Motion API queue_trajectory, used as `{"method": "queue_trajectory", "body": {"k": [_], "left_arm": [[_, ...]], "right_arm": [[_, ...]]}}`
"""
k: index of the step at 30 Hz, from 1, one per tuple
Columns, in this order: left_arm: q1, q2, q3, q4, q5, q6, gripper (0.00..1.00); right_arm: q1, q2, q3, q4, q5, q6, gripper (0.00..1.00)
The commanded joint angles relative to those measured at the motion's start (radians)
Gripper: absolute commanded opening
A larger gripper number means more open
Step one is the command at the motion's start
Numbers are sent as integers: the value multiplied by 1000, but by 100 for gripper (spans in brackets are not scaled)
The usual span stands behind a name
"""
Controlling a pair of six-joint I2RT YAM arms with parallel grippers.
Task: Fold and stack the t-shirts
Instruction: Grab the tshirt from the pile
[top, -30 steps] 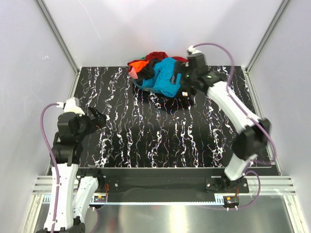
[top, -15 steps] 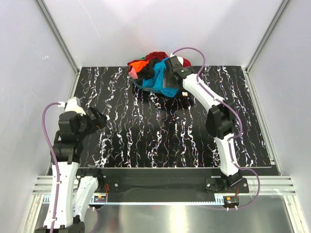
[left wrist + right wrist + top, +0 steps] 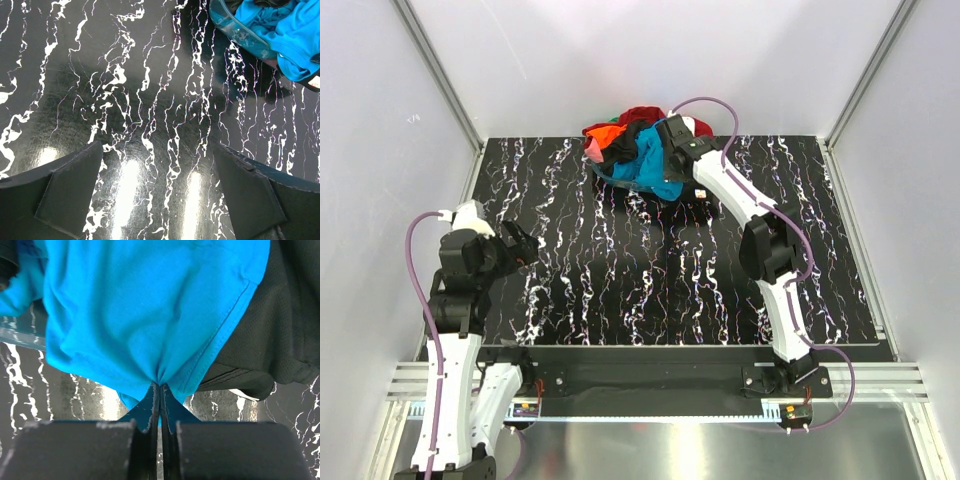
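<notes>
Spreading out as a glossy black worktop veined in white, throwing back light in bright patches on the near left. Carrying one loose heap of t-shirts at the middle of the far edge: teal-blue shirt in front, black shirt just beside it, orange shirt and red shirt behind. Bearing a clear plastic bin that holds the heap.

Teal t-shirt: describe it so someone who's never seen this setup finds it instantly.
On the black white-veined table, find the heap of t-shirts at the middle of the far edge. The teal t-shirt lies on its near side, a fold pinched in the right gripper. It is the only bright blue piece among the red shirt, orange shirt and black shirt.
</notes>
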Motion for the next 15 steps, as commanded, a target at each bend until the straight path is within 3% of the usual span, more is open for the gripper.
{"method": "queue_trajectory", "body": {"k": [1, 4, 8, 9, 12, 14, 15], "left_arm": [[11, 2, -3, 29, 6, 16, 99], [11, 3, -4, 31, 8, 16, 99], [11, 5, -7, 32, 11, 19, 99], [12, 5, -6, 34, 12, 19, 99], [12, 6, -6, 35, 11, 19, 99], [11, 9, -7, 34, 11, 19, 99], [11, 11, -7, 32, 9, 21, 99]], "right_arm": [[2, -54, 80, -15, -14, -11, 0], [5, -79, 242, -58, -91, -46, 0], [20, -48, 829, -136, -230, -126, 0], [31, -72, 858, -98, -247, -143, 0], [72, -436, 566, 217, -292, -200, 0], [72, -546, 377, 363, -292, -177, 0], [72, -571, 373, 356, -294, -172, 0]]}}
